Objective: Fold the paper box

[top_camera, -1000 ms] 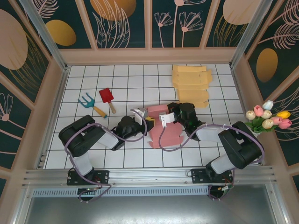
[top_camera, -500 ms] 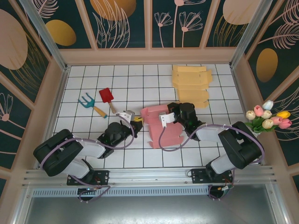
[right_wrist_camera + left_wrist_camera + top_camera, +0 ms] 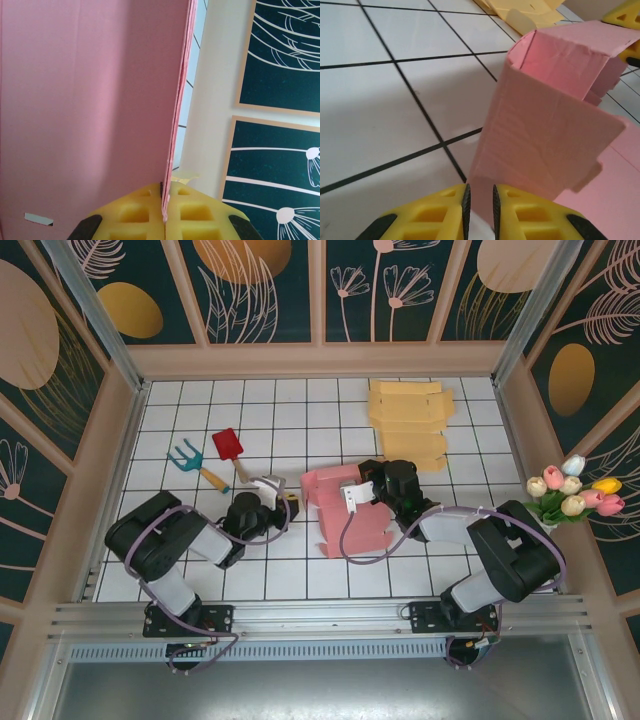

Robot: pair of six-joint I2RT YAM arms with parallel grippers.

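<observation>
Paper box (image 3: 327,484): pink, partly folded, on the counter (image 3: 200,430).
Right tool (image 3: 165,202): closed, pinching a box panel's edge.
Left tool (image 3: 480,194): box's 9 o'clock, jaws slightly parted, empty.

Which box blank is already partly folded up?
The pink box, pinched by the right pincer: its panels stand upright, while the yellow blanks at the far side lie flat, stacked.
</observation>
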